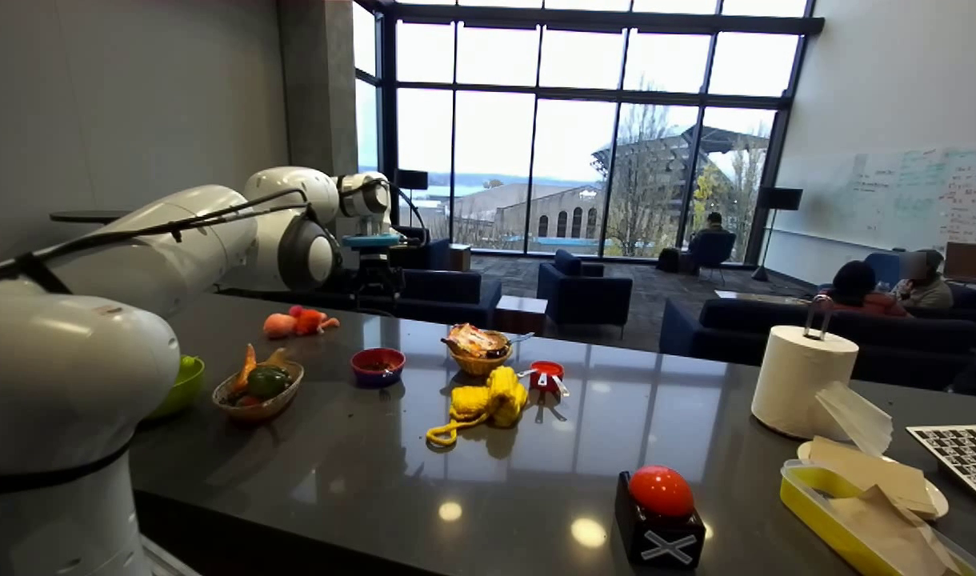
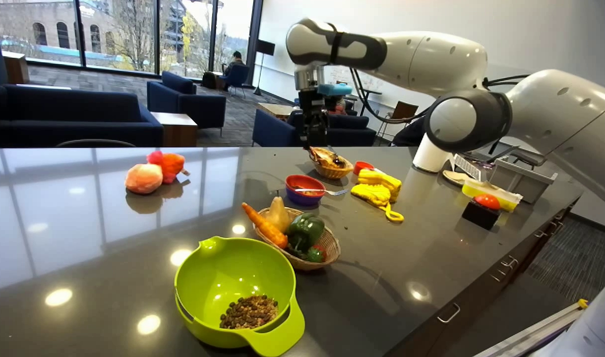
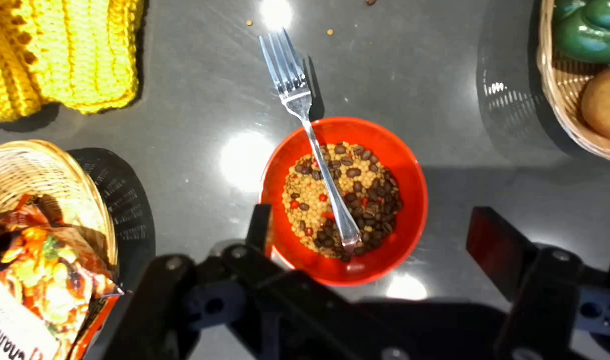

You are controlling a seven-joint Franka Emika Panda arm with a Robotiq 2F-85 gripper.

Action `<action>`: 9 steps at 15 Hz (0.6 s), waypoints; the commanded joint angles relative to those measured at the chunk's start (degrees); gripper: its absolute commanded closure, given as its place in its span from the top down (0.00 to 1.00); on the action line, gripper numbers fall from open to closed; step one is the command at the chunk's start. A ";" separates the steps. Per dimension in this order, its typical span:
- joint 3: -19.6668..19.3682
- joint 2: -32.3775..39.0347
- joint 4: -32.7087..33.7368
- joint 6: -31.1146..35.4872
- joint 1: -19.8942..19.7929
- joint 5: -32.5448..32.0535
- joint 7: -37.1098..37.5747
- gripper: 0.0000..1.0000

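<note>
The black two-finger gripper [image 3: 375, 240] stands with its jaws wide apart, nothing between them; it hangs over the round bowl [image 3: 411, 200], red inside and purple outside, and touches neither that nor the silver metal fork [image 3: 330, 187], which slants across the rim, its handle end on brown beans [image 3: 377, 215] and yellow grains [image 3: 302, 192]; the bowl stands between the far edge and the drawer-side edge of the grey desk [image 2: 421, 248]; in an exterior view, the white jointed arm [image 2: 449, 62] reaches in over the drawer-side edge, elbow bent, the gripper pointing straight down.
</note>
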 commanded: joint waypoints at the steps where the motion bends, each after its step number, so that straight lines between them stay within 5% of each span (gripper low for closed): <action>1: 1.30 -3.39 -0.05 0.40 -0.61 2.39 5.51 1.00; 9: 0.73 -8.58 0.19 3.66 -0.98 3.04 17.46 1.00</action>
